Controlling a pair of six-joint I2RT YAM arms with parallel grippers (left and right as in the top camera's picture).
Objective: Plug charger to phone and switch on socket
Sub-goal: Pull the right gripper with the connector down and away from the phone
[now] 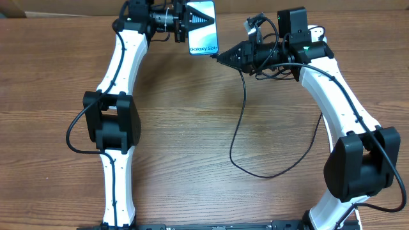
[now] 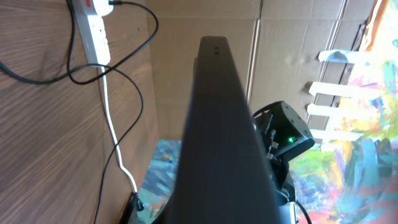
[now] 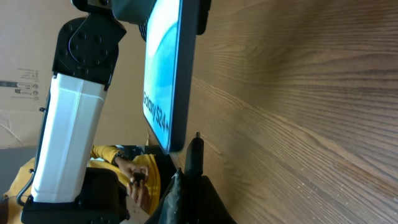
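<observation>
My left gripper (image 1: 192, 24) is shut on the phone (image 1: 203, 27) at the back of the table, with the lit blue screen facing up. In the left wrist view the phone (image 2: 219, 124) fills the middle as a dark edge. My right gripper (image 1: 220, 59) is shut on the charger connector (image 3: 194, 155) and points left at the phone's bottom end. The connector tip lies right beside the bottom corner of the phone (image 3: 163, 68), toward its back side. The black charger cable (image 1: 241, 102) loops down across the table. The socket (image 2: 93, 25) lies on the wood, one red switch showing.
A white cord (image 2: 113, 130) runs from the power strip across the table, with black cable looped around it. The left arm (image 3: 68, 124) reaches to the phone from the near side of the table. A person in yellow (image 3: 134, 177) sits past the table's edge. Cardboard boxes stand behind.
</observation>
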